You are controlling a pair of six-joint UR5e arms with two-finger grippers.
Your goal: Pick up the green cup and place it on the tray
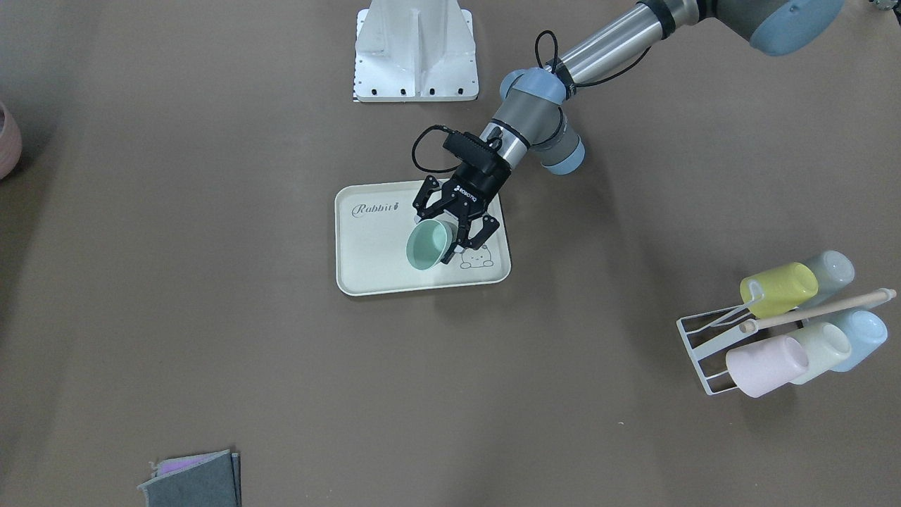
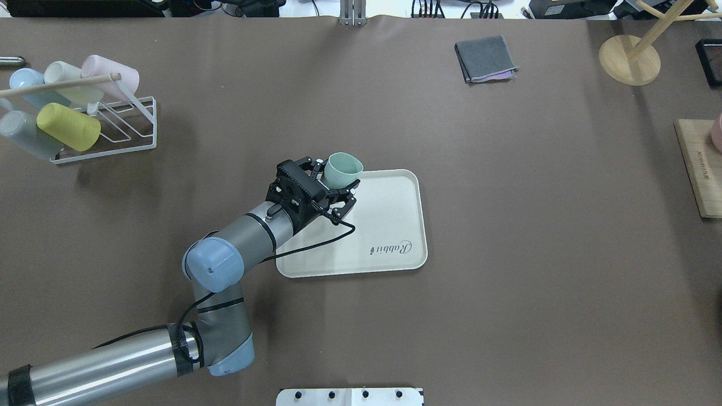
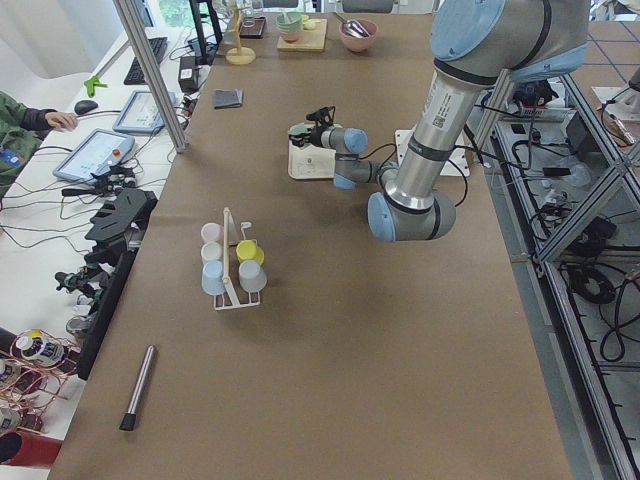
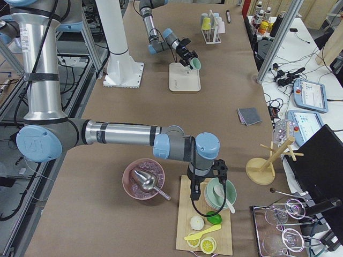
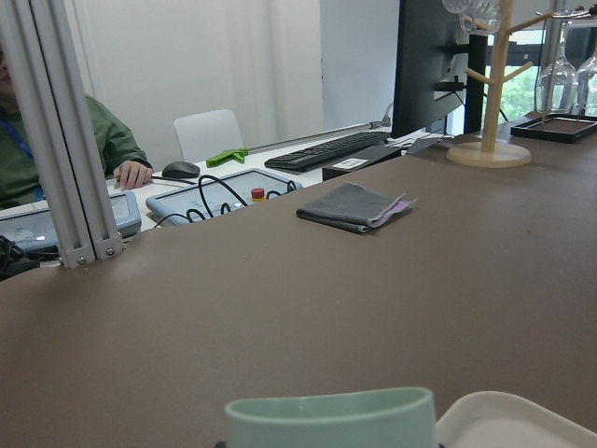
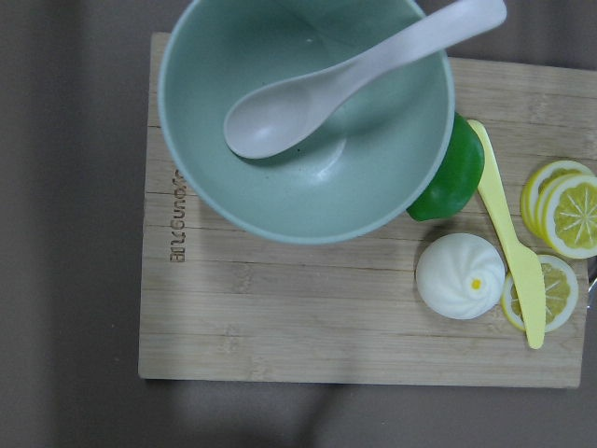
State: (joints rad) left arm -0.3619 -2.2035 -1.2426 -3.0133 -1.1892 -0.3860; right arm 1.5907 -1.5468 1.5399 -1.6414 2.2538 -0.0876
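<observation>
My left gripper (image 1: 450, 229) is shut on the green cup (image 1: 428, 245), a small sage-green tumbler. It holds the cup tilted, mouth away from the wrist, over the cream tray (image 1: 380, 274) printed "Rabbit". In the overhead view the cup (image 2: 343, 169) hangs over the tray's (image 2: 395, 214) far edge, the gripper (image 2: 333, 180) beside it. The cup rim (image 5: 331, 418) and a tray corner (image 5: 513, 420) show in the left wrist view. My right gripper (image 4: 201, 187) hovers over a cutting board, seen only in the exterior right view; it is open.
A white wire rack (image 2: 113, 129) with several pastel cups stands at the far left. A folded grey cloth (image 2: 485, 56), a wooden stand (image 2: 629, 59) and a wooden board (image 2: 696, 169) lie to the right. Under the right wrist sits a green bowl (image 6: 308, 121) with a spoon.
</observation>
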